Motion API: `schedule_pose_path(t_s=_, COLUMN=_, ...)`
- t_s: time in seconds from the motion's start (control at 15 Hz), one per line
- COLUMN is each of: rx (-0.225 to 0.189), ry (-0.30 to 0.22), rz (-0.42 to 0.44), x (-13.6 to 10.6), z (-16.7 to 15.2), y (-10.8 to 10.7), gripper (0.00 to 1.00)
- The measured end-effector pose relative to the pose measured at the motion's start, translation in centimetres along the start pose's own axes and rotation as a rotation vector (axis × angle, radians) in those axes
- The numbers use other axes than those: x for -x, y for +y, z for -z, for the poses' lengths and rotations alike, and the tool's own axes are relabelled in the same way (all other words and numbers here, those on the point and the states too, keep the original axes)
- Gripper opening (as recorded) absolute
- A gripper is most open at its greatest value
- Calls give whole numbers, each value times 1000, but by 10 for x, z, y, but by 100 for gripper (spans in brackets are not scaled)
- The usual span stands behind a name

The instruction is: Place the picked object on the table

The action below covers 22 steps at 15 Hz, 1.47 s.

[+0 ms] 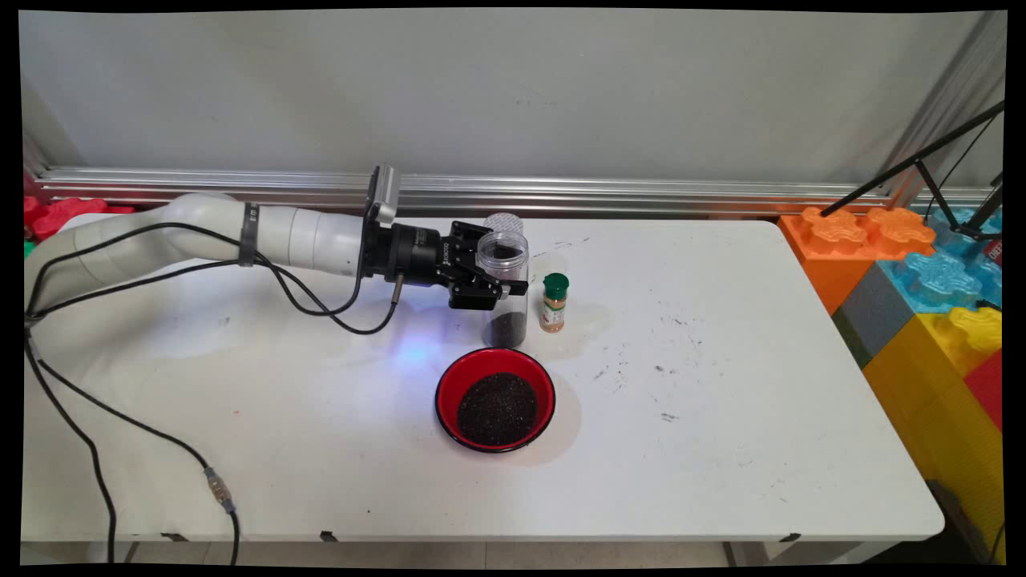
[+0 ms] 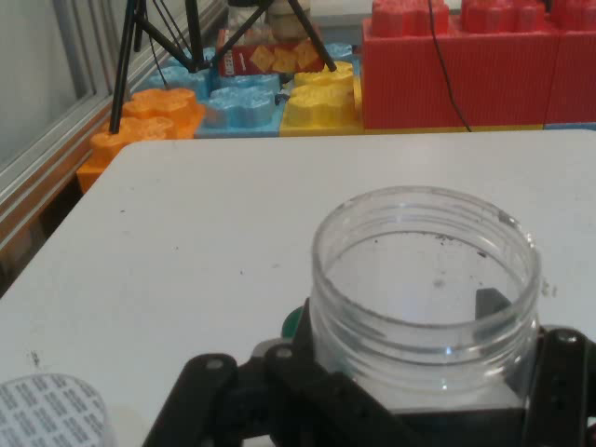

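Your gripper (image 1: 490,282) clasps the open clear jar (image 1: 505,290), upright behind the red bowl (image 1: 494,398). Dark grains fill the bowl; some remain in the jar's bottom.

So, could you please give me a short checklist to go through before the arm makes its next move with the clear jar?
1. Grip: the gripper is shut on the clear jar, fingers on both sides. Ok.
2. Jar upright: it stands vertical, mouth up and open. Ok.
3. Contents: dark grains sit only at the jar's bottom; the upper part is clear. Ok.
4. Jar lifted or resting on the table: cannot tell.
5. Clearance: the green-capped spice bottle stands close beside the jar, apart from it. Ok, but tight.
6. Red bowl: upright in front of the jar, already holding dark grains. Ok.
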Motion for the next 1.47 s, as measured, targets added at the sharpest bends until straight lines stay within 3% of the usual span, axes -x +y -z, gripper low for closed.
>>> schedule_pose_path(t_s=1.47, rx=-20, ry=-5, rz=-31, x=27, z=-10, y=1, gripper=0)
